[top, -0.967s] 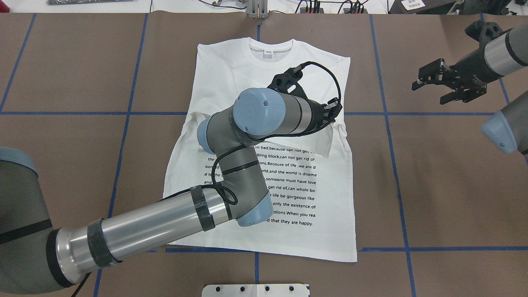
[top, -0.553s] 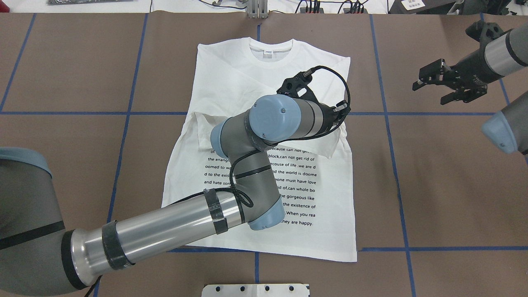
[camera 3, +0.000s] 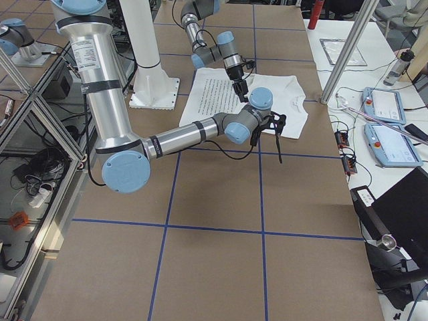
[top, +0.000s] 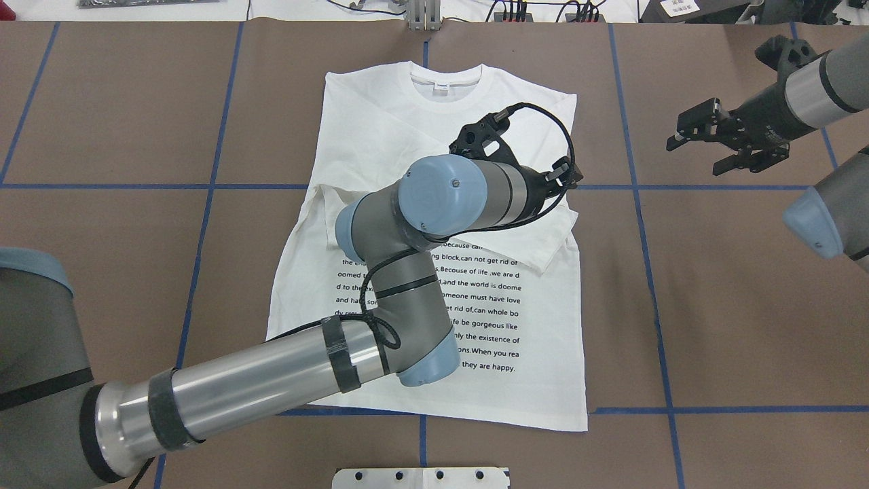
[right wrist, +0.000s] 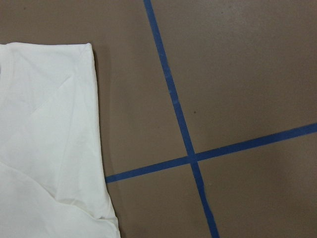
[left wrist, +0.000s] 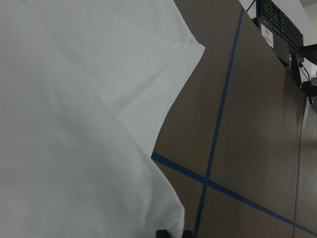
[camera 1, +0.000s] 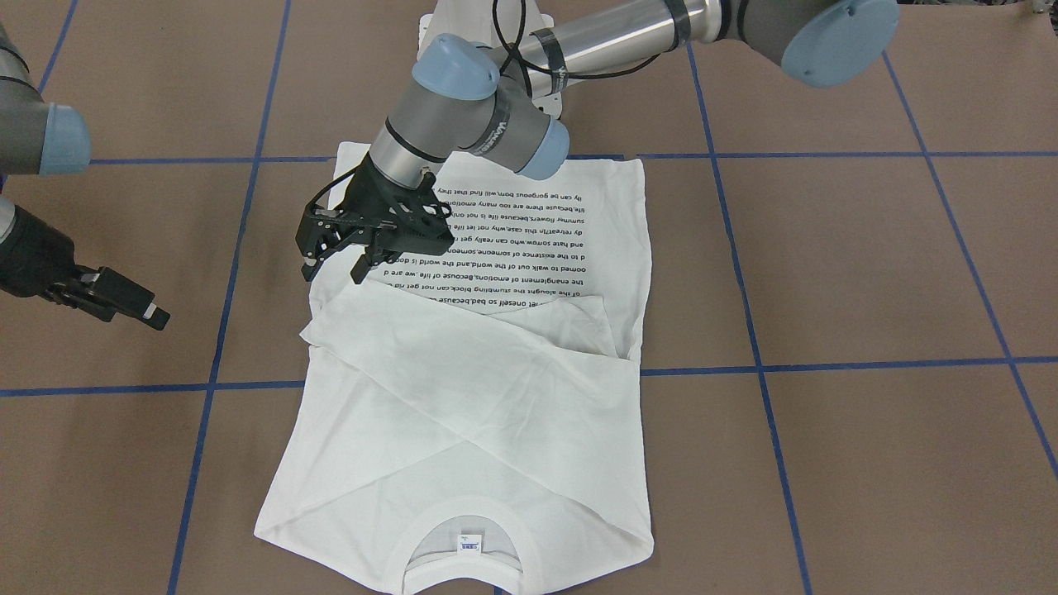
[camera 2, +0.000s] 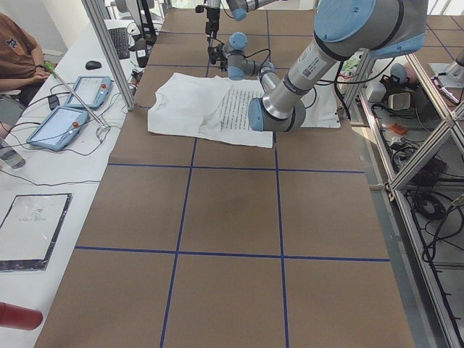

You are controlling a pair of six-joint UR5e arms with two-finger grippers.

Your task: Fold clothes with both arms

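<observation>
Across a brown table (top: 747, 305) marked with a blue tape grid (top: 136, 186), a white long-sleeved T-shirt (top: 553, 339) lies flat, printed side up, its collar (top: 446, 88) at the end far from the robot; both sleeves (camera 1: 463, 355) are folded across the chest, crossing just above the block of black text (top: 489, 299); a small label (camera 1: 469, 543) shows inside the neck; the left arm (top: 258, 387) reaches over the shirt's middle, wrist bent downward; the left gripper (camera 1: 335, 268) hangs at the shirt's side edge towards the robot's right, by the end of a folded sleeve, fingers spread apart with nothing between them; whether the tips touch the cloth cannot be told; the right gripper (top: 696, 153) hovers over bare table, well apart from the shirt, fingers likewise parted and empty.
</observation>
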